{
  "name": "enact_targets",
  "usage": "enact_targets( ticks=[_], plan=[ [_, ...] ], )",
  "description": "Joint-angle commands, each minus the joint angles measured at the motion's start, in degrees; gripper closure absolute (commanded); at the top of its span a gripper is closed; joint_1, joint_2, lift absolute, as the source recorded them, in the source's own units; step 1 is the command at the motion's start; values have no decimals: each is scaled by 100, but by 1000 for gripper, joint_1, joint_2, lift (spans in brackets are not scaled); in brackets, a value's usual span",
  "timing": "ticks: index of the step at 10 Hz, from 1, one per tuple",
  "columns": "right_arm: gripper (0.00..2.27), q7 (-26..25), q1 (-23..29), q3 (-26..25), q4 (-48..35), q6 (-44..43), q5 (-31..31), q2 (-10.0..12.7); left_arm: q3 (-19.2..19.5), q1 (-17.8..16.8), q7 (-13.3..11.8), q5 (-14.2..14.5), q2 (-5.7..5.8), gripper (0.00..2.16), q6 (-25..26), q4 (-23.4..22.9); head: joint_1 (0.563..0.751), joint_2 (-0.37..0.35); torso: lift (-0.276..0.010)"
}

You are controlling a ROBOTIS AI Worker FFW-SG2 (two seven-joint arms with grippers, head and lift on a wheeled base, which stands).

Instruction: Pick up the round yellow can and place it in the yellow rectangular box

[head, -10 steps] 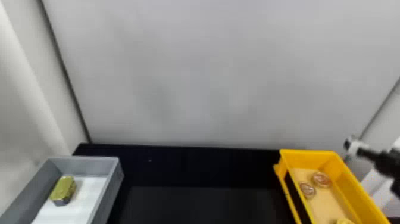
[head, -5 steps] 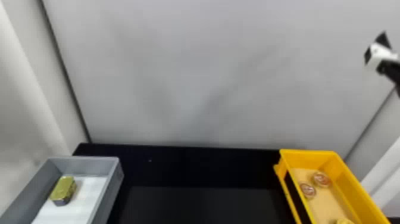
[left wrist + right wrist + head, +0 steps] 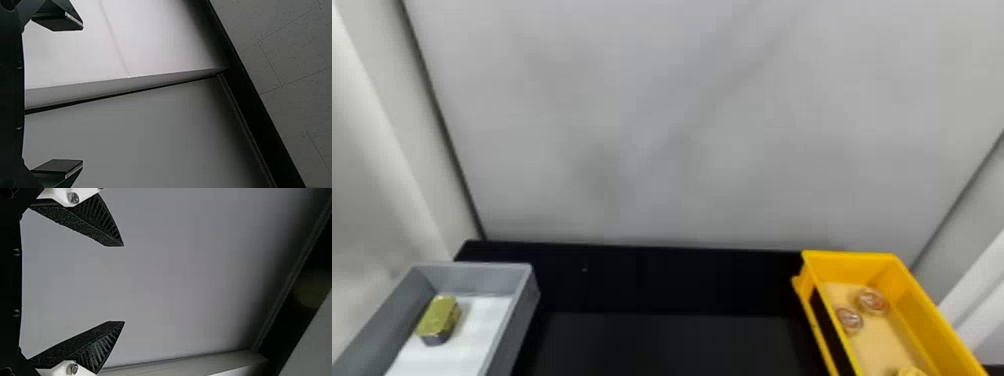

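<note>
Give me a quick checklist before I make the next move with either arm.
1. Right gripper open and empty: ok.
2. Left gripper open and empty: ok.
3. Yellow box upright, open side up: ok.
4. Yellow item inside that box: ok, at the head view's bottom edge.
5. That item confirmed as the round yellow can: cannot tell, it is cut off.
6. Gold-topped tin inside the grey box: ok.

– Surface?
– Black surface point(image 3: 667, 282), straight far edge, slightly lighter patch toward the near side.
– On it?
– Two. Open gray bin point(image 3: 521, 317), left side. Open yellow box point(image 3: 927, 320), right side.
– Touching?
– Nope, well apart. Both upright, both cut off by the bottom edge.
</note>
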Motion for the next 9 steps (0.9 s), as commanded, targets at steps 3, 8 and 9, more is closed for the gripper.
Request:
enact_targets(
  ticks=[3, 8, 9],
  plan=[
    [75, 69, -364, 246, 6, -313, 259, 16, 45, 27, 1, 0, 19, 61, -8, -1, 583, -78, -9],
    [75, 77, -416, 317, 6, -454, 391, 69, -8, 9, 89, 0, 28, 61, -34, -1, 583, -78, -9],
    [73, 77, -416, 334, 6, -472, 435, 86, -8, 18, 89, 0, 28, 61, -43, -1, 583, -78, -9]
  ],
)
